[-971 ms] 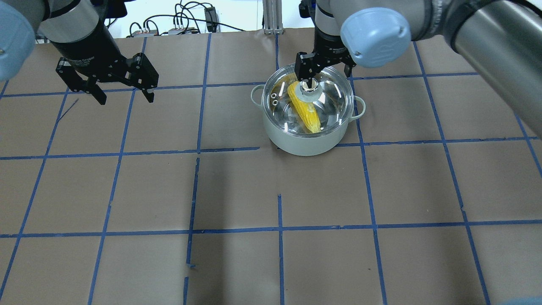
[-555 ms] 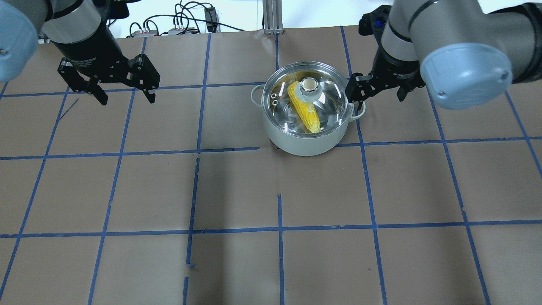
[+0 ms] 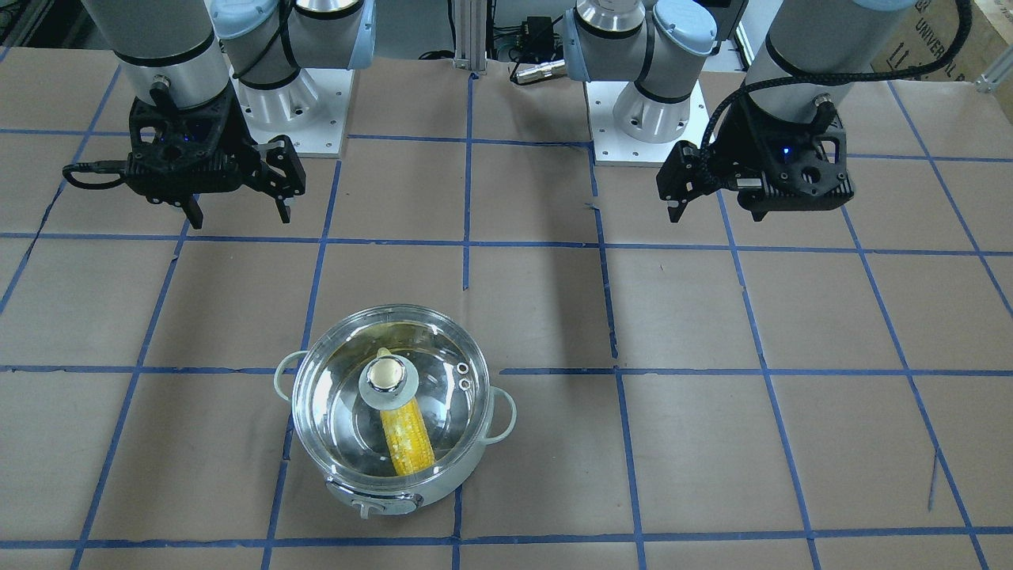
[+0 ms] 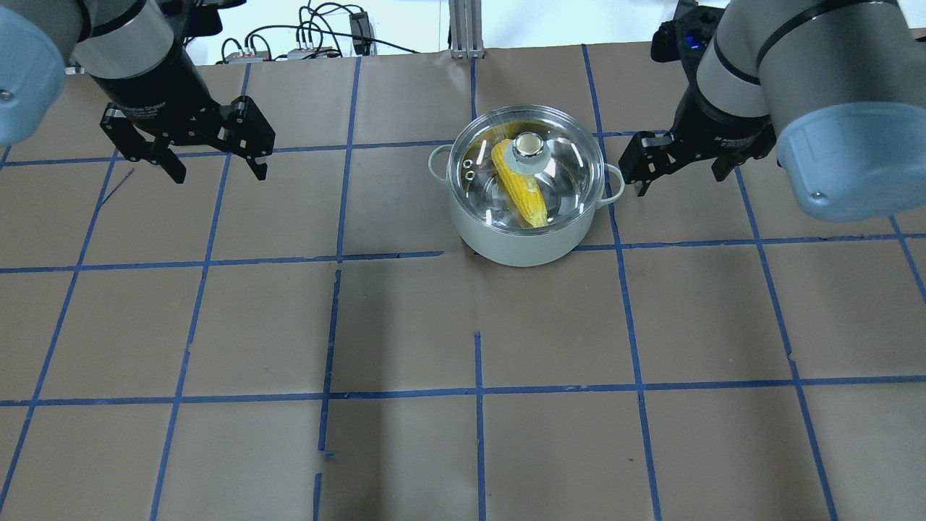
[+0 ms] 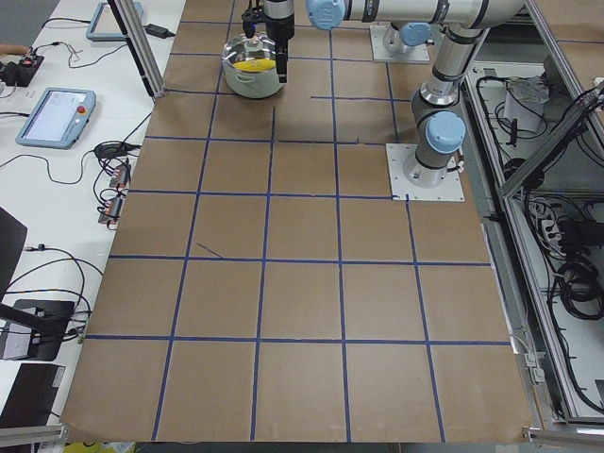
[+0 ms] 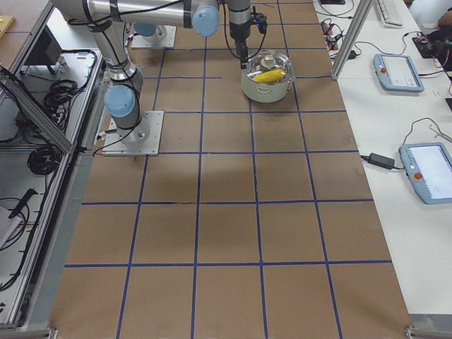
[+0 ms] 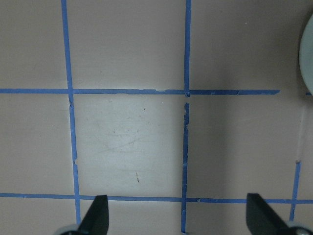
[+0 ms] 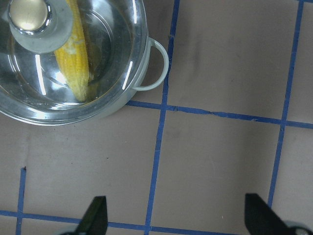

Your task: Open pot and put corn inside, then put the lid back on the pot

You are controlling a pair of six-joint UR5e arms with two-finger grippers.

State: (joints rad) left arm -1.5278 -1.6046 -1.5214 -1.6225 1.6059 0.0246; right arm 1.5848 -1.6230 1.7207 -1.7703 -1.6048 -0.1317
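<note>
A pale mint pot (image 4: pixel 521 242) sits on a brown paper-covered table (image 4: pixel 405 325) crossed with blue tape lines, nearer the edge opposite the robot than the robot's own edge. A clear glass lid (image 4: pixel 571 155) rests level on the pot's rim, covering it. Through the glass a yellow corn cob (image 4: pixel 522 189) lies slantwise inside, partly under the lid's knob (image 4: pixel 529 145); glare hides its far tip, so contact with the wall is unclear. The left gripper (image 4: pixel 219 175) hangs over bare table toward the left edge, jaws spread wide, empty. The right gripper (image 4: pixel 678 182) hovers near the pot's side handle (image 4: pixel 615 182) — jaws likewise apart, holding nothing.
</note>
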